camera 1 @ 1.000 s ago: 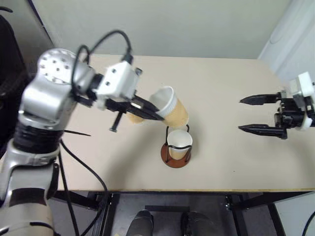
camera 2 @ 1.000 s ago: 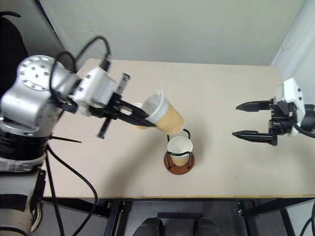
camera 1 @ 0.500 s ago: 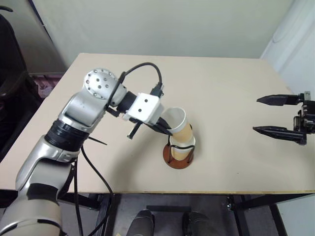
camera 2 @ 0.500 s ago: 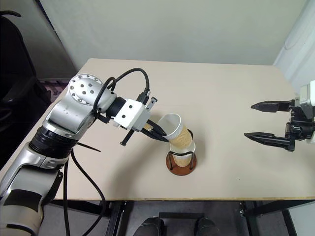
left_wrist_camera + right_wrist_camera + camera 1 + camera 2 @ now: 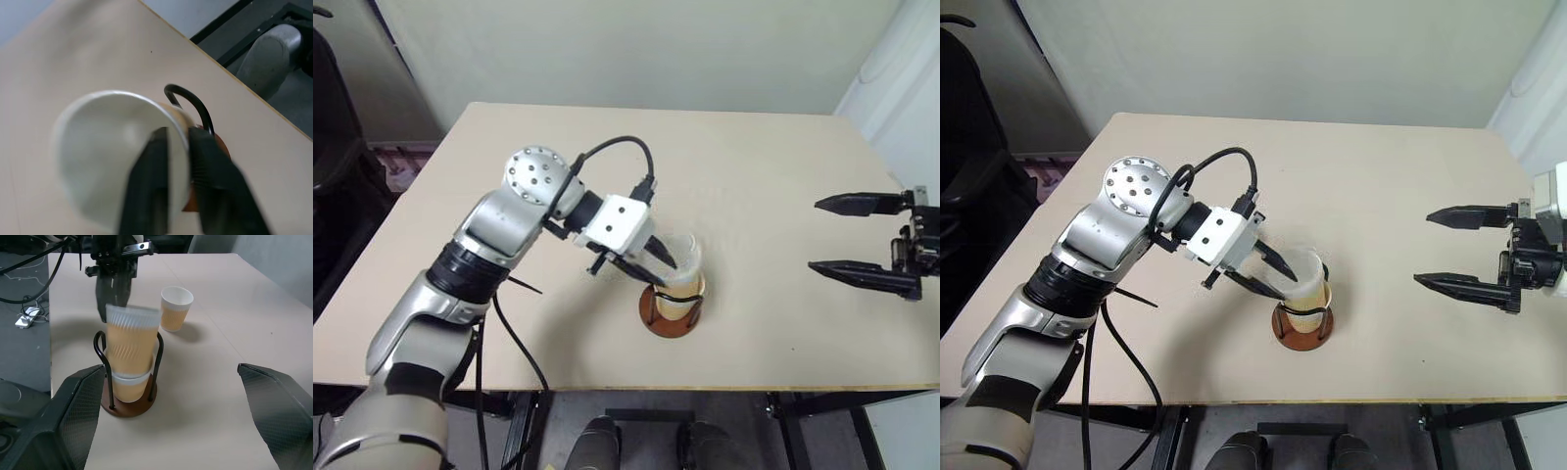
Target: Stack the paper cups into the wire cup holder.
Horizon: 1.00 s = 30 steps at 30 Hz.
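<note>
Risk: the upper cup (image 5: 132, 340) sits blurred and only part-way into the lower cup (image 5: 128, 384); if it is released crooked it could tip off or snag a wire loop. Left gripper (image 5: 177, 161) straddles its rim, one finger inside, one outside; it is opening. Wire cup holder (image 5: 668, 311), centre frame, holds both. Third cup (image 5: 176, 307) stands loose on the table (image 5: 773, 186) behind. Right gripper (image 5: 854, 235) spread wide, empty, right edge.

Three paper cups (image 5: 133, 345), one wire cup holder (image 5: 128, 404), two tools (image 5: 1266, 274)
</note>
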Each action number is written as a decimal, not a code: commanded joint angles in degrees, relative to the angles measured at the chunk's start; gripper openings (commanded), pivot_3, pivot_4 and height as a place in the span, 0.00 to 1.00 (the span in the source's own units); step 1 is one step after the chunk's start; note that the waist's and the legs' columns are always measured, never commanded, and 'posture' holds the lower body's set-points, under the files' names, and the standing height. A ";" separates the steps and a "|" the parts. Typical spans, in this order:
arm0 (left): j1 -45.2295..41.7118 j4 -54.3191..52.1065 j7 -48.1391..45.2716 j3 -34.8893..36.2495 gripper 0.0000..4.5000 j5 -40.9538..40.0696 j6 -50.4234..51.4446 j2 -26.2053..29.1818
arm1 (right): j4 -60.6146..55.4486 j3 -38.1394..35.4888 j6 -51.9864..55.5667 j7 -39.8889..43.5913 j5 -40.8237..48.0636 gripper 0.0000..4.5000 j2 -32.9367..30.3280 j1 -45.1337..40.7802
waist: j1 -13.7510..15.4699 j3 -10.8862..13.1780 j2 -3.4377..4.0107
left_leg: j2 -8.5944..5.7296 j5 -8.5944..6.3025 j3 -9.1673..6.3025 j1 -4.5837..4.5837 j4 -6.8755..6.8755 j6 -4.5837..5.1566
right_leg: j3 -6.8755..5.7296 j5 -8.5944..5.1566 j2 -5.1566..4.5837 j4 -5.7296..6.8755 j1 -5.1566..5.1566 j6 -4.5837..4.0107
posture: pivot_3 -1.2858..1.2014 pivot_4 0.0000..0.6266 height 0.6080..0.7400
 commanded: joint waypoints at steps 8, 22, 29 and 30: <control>-3.32 3.91 6.43 9.91 0.89 0.81 4.70 0.91 | 2.10 4.44 -2.80 -0.09 -0.45 1.00 -0.34 -5.93 | -0.14 0.00 0.01 | 0.00 -0.03 0.06 0.07 0.07 0.06 | 0.06 0.02 0.01 0.12 0.00 0.02 | 0.52 0.24 1.00; -4.13 33.32 9.28 11.17 0.89 17.10 -4.11 8.30 | 5.94 24.28 -3.55 -11.66 -11.71 1.00 12.13 -23.35 | -0.60 0.02 0.17 | 0.05 -0.01 0.02 0.24 -0.03 0.18 | 0.51 0.01 0.05 0.35 -0.20 -0.08 | 0.52 0.24 1.00; -6.45 46.96 10.06 9.61 0.89 22.38 -10.36 3.06 | 2.71 21.62 -1.60 -12.64 -10.57 1.00 10.99 -20.65 | -0.44 0.02 0.17 | -0.02 0.10 0.10 -0.34 -0.01 -0.16 | 0.57 0.02 -0.11 0.34 -0.80 -0.08 | 0.52 0.24 1.00; -6.47 48.28 10.04 9.18 0.89 23.21 -11.36 2.58 | 2.31 21.36 -1.33 -12.90 -10.54 1.00 10.83 -20.26 | -0.44 0.02 0.17 | -0.01 0.18 0.10 -0.44 -0.01 -0.33 | 0.57 0.02 -0.10 0.34 -0.89 -0.08 | 0.52 0.24 1.00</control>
